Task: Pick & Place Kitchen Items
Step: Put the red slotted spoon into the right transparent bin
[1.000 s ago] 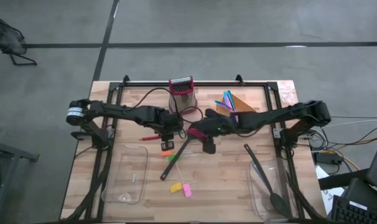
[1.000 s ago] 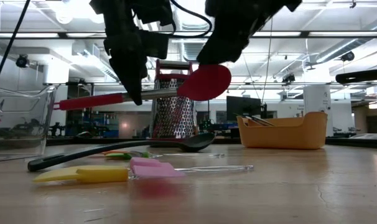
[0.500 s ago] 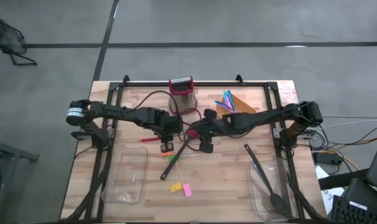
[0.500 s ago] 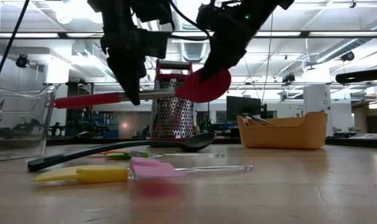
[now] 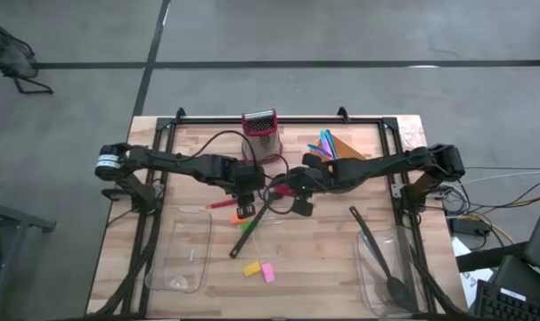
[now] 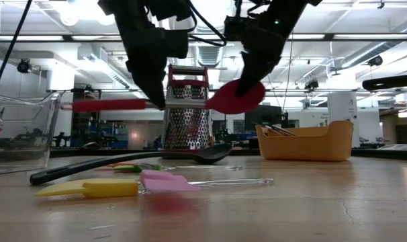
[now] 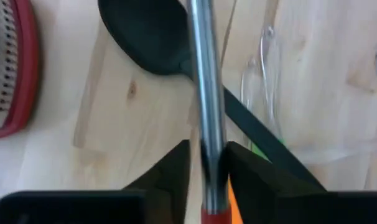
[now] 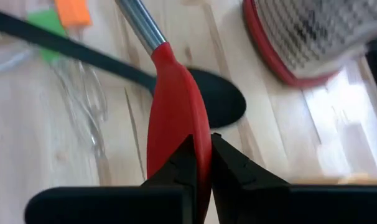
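Observation:
The red-headed spoon [image 6: 190,102] hangs level above the table's middle, between my two grippers. My left gripper [image 5: 244,200] is opening around its metal shaft. My right gripper [image 5: 282,190] is shut on its red head [image 6: 237,98]. Under it a long black spoon [image 5: 252,225] lies flat on the wood, with small orange and green pieces [image 5: 241,220] beside it. Yellow and pink pieces [image 5: 259,269] lie nearer the front edge. My left gripper has the metal shaft [image 7: 207,134] loose between its two opening fingers, close to where the red handle [image 7: 213,214] begins. The fingers come from above and lie across the shaft. The handle sticks out level toward the table's left, clear of the table. My right gripper pinches the red head's free end [image 8: 187,134] between its two fingers. It comes from above, slanting in from the table's right. The head is lifted clear, above the black spoon's bowl [image 8: 223,102].
The red box grater [image 5: 260,132] stands at the far edge, just behind the grippers. An orange bowl [image 5: 343,148] with coloured sticks sits at the far right. Clear containers stand at the front left [image 5: 183,254] and front right [image 5: 386,272], the right one with one black spoon.
My right gripper has moved in onto the red head and shut on it. The spoon, tilted head-up before, now hangs level and has shifted a little toward the table's right, along with my left gripper.

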Controlling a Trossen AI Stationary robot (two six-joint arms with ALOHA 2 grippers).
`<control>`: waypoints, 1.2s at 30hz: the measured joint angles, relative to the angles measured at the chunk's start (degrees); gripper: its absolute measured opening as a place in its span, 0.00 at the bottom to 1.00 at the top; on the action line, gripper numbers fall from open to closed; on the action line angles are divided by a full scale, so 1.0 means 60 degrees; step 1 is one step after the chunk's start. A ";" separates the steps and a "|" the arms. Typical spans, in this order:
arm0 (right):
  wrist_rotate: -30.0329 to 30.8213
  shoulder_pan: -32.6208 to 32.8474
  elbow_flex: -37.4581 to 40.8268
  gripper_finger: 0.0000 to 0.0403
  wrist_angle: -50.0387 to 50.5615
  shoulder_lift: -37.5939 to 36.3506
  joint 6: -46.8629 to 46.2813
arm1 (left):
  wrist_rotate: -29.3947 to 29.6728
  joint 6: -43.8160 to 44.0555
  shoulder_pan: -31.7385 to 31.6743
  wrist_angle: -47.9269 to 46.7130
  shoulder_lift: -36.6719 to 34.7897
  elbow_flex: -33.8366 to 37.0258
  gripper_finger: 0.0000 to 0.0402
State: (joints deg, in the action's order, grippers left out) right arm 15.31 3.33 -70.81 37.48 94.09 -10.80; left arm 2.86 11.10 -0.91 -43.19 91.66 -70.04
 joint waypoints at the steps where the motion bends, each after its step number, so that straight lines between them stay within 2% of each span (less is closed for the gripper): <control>1: -0.0010 0.0010 0.0018 0.04 0.0174 -0.0088 -0.0123 | 0.0030 0.0001 0.0001 0.0101 -0.0047 0.0000 0.30; 7: -0.0008 0.0148 0.0096 0.04 0.1024 -0.0911 -0.0863 | 0.0215 -0.0065 0.0005 0.1180 -0.0648 -0.0033 0.47; 13: 0.0671 0.0507 0.0314 0.04 0.1517 -0.1938 -0.1668 | 0.1605 -0.0013 0.0018 0.2069 -0.1761 -0.0029 0.56; 17: 0.1244 0.0759 0.0736 0.04 0.1611 -0.2750 -0.2297 | 0.2353 -0.0312 0.0102 0.2663 -0.2604 -0.0018 0.57; 24: 0.2187 0.1046 0.1793 0.04 0.1432 -0.4402 -0.3144 | 0.2374 -0.1080 0.0413 0.3218 -0.3714 -0.0011 0.57; 30: 0.2489 0.1096 0.2579 0.05 0.1126 -0.5532 -0.3460 | 0.2436 -0.1711 0.0521 0.3291 -0.4325 0.0043 0.57; 36: 0.2493 0.1099 0.3236 0.04 0.0620 -0.6371 -0.3463 | 0.2456 -0.2141 0.0634 0.4496 -0.5261 0.1329 0.57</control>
State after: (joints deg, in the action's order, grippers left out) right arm 30.27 9.93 -51.39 41.19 55.87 -31.57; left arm 17.60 -1.74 2.90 -16.21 60.09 -62.07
